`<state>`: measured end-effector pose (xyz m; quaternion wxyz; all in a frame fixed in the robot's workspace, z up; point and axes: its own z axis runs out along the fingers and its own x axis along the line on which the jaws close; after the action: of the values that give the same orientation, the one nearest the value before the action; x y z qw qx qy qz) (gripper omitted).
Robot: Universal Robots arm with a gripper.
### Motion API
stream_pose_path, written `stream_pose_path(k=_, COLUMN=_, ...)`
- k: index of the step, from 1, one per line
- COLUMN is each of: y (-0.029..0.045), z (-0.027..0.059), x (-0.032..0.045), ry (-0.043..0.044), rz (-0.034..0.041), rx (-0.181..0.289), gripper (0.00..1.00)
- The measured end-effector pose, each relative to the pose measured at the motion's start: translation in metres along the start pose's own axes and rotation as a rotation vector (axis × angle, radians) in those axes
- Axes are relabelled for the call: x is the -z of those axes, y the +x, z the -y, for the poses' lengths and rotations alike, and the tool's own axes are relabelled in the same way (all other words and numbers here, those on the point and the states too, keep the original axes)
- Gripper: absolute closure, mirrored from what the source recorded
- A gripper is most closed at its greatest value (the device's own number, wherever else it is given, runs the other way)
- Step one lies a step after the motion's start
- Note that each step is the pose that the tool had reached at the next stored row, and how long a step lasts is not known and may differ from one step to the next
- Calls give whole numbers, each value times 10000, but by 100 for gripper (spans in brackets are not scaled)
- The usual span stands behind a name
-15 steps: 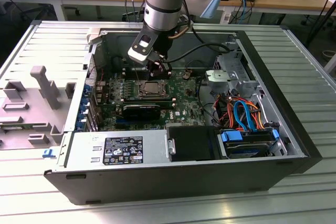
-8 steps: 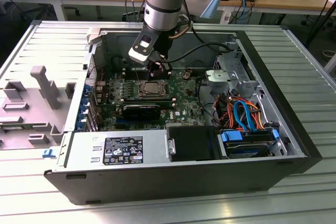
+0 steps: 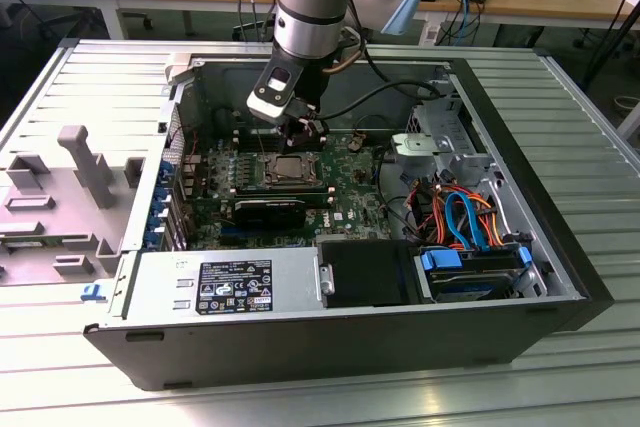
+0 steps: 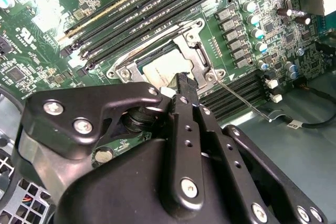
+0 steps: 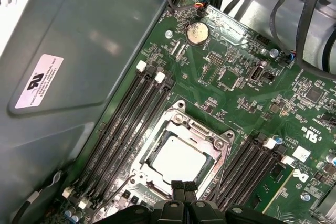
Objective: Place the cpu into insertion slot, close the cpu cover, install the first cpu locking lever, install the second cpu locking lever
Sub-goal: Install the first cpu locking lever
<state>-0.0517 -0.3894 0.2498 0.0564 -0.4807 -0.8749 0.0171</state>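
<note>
- cpu (image 3: 291,169) lies flat in the insertion slot (image 3: 270,177) on the green circuit board (image 3: 350,202), deep inside the open computer case (image 3: 300,347) in the exterior view. The arm reaches down from above, and its gripper (image 3: 305,137) hangs just above the slot's far edge.
- In the second wrist view, the cpu (image 4: 163,66) shows its pale metal top through the window of the cpu cover (image 4: 195,51), which lies down over it. The gripper (image 4: 182,82) has its dark tip right at the chip's near edge. A thin metal lever (image 4: 244,100) runs from the slot's corner out across the black memory slots (image 4: 236,90).
- In the first wrist view, the cpu (image 5: 176,158) sits square in the slot, and the cpu cover (image 5: 205,129) frames it on all sides. The gripper (image 5: 184,186) is clenched: its two fingertips (image 5: 178,186) press together with nothing between them, just over the cover's near rim. A coin battery (image 5: 197,33) lies farther off on the board.
</note>
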Motion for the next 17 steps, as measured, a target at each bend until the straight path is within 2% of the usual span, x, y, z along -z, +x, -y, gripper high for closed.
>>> stream_pose_path(k=17, y=0, z=0, x=0, ry=43, rz=44, rx=513, gripper=89)
